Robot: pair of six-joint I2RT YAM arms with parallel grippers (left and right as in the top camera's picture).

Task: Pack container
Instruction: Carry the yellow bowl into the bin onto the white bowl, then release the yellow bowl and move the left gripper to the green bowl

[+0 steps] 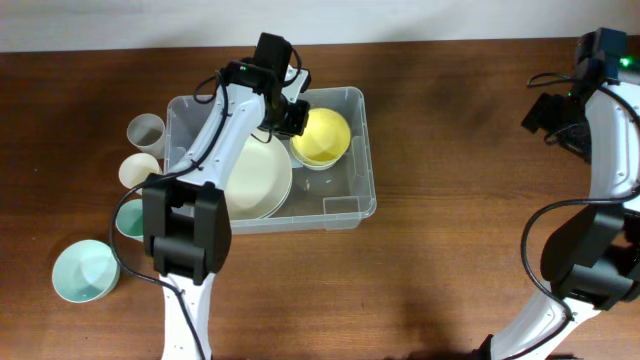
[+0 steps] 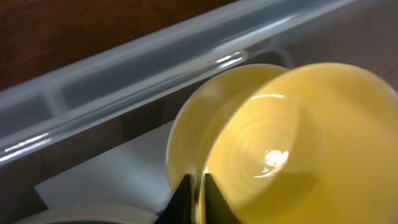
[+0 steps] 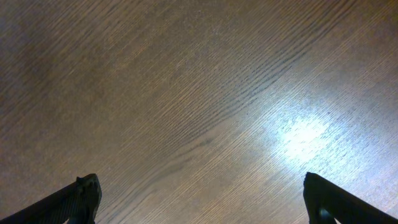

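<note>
Both grippers are shown: the left gripper, nearly closed astride a yellow bowl's rim, grip unclear, is placed inside the clear container lying crosswise left of centre; the right gripper is held wide open, empty, well apart.

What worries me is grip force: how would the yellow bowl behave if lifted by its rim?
Probably stiff: the yellow bowl looks undistorted with the left gripper astride its thin rim. Its glossy, glare-catching inside suggests it could slip. Held by one edge it would likely tilt.
</note>
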